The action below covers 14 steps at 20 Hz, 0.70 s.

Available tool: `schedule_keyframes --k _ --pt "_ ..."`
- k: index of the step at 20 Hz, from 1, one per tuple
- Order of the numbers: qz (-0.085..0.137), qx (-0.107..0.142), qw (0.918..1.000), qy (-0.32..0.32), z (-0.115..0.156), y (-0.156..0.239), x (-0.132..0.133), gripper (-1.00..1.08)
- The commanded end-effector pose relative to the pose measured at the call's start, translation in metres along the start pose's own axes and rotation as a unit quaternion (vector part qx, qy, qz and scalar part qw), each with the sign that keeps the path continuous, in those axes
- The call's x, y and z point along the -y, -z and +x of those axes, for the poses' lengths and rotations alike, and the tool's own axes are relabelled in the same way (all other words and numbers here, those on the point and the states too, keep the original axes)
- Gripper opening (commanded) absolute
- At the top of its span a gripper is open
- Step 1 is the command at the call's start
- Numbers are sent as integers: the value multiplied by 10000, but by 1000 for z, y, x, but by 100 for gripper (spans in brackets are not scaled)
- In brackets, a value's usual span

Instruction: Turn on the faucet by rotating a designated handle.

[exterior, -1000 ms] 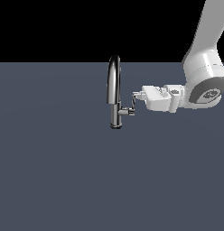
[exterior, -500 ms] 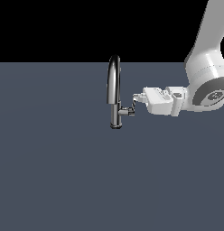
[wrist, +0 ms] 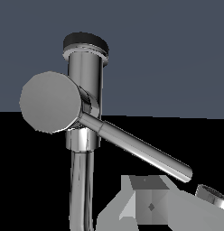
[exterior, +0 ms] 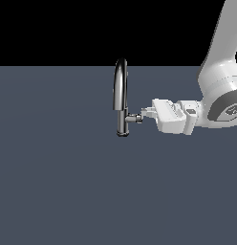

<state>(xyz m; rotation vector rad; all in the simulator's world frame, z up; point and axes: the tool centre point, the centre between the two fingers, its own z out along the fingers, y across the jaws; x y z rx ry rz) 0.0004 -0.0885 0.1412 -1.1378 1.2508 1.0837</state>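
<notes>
The chrome faucet (exterior: 121,98) stands upright with its arched spout on top. Its handle (exterior: 135,118) sticks out low on the side toward the exterior view's right. My gripper (exterior: 147,112) is level with the handle, its fingertips against the handle's outer end, jaws together with nothing between them. In the wrist view the faucet column (wrist: 85,85) fills the middle. The handle's round stub end (wrist: 49,103) faces the camera and its thin lever (wrist: 136,148) slants across just above one grey finger (wrist: 150,205).
The faucet stands on a flat dark grey surface (exterior: 68,182). My white arm (exterior: 220,91) comes in from the exterior view's right edge. A small chrome ring (wrist: 212,196) shows at the wrist view's edge beside the finger.
My gripper has moved downward and slightly toward the exterior view's right. The handle's thin lever has swung down with it, from slanting upward to about level with the stub.
</notes>
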Motion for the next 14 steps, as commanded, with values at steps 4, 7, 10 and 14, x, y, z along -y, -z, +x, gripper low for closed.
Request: schedule_keyframes --k 4,7,10,14 --pt "-18 13 10000 -27 19 -2 -6 -100" --pt "-35 24 10000 -54 38 -4 -11 -100" --pt "-52 36 9999 -81 56 -5 -17 -100" --pt "-68 46 9999 -106 74 -7 -22 -100"
